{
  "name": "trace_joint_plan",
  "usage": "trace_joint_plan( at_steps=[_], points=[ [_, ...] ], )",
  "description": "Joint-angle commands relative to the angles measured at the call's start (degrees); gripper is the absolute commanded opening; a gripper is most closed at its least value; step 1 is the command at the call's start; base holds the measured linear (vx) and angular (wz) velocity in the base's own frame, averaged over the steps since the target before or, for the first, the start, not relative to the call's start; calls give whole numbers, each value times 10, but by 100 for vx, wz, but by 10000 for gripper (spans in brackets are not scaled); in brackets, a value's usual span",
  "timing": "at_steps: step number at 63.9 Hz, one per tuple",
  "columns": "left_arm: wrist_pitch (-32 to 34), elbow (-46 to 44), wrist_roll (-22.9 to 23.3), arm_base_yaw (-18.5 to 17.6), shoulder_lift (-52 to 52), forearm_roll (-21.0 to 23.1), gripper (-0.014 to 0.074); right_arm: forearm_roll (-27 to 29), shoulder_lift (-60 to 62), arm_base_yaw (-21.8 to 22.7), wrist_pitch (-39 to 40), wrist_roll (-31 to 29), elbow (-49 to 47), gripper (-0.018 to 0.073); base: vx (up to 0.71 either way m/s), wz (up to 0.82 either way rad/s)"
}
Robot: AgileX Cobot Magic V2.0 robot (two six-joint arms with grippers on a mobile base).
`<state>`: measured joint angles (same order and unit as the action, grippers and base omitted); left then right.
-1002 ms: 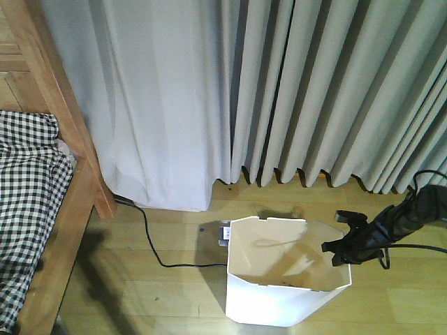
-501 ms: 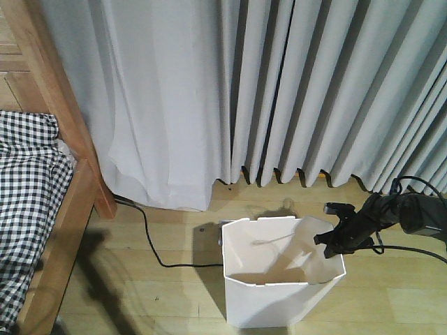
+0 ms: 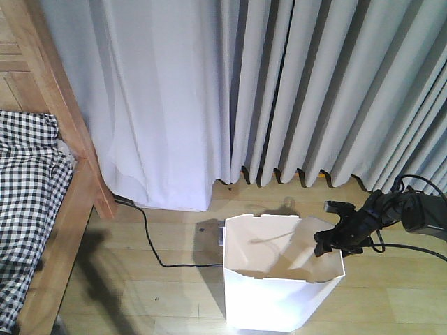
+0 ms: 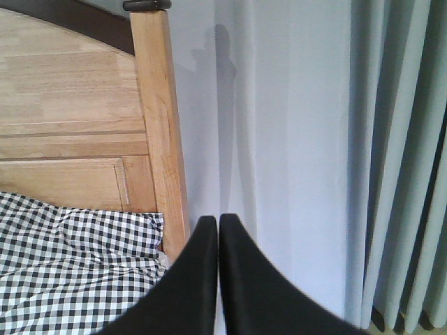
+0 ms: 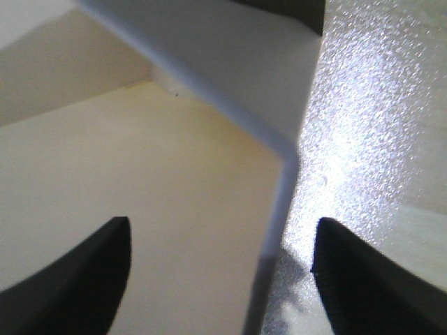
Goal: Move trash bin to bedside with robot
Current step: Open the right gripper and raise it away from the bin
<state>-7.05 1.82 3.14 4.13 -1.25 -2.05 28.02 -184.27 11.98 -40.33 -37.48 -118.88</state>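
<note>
Right hand point(image 3: 334, 241) spread wide, one finger point(image 5: 84, 276) inside the trash bin point(image 3: 279, 293) and the other finger point(image 5: 370, 286) outside, straddling the thin wall at the right rim corner, nothing clamped yet. Straddling, not gripping, so any sideways pull now risks only a shove and not a proper drag. Thin plastic wall between the fingers, likely to flex or buckle if squeezed too near the rim corner. Tall, tapered bin standing upright on the wooden floor point(image 3: 174, 293), apparently empty and so light, held high at one edge: prone to tip toward the arm or pivot round rather than slide straight. Black floor cable point(image 3: 150, 241) lying just left of the bin, right across the path toward the bed point(image 3: 42, 209); could snag the base and topple it. Curtain point(image 3: 279, 91) hanging close behind, hem near the rim, might catch on the way. Bed well apart to the left, a long haul for a one-point hold. Left hand point(image 4: 218, 279) pinched tight on nothing, aimed at the bedpost point(image 4: 164, 125) and gingham bedding point(image 4: 77, 272), idle
</note>
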Motion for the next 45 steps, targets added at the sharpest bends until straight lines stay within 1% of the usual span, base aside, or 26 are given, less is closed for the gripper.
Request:
trace_joint_plan(
  at_steps=[1,9,20,28,38,45],
  points=[
    [42,-14,3,-2,-3,1,-6,6,18,3,-5,-7,-11,553,0,0],
    [42,-14,3,-2,-3,1,-6,17,18,3,-12,3,-11,547,0,0],
    [42,-14,3,-2,-3,1,-6,9,41,9,-10,22,-9,545,0,0],
    [42,-14,3,-2,-3,1,-6,9,61,10,-33,42,-9,545,0,0],
    [42,-14,3,-2,-3,1,-6,10,97,9,-73,43,-9,545,0,0],
    [42,-14,3,-2,-3,1,-6,7,122,9,-81,59,-9,545,0,0]
  ],
)
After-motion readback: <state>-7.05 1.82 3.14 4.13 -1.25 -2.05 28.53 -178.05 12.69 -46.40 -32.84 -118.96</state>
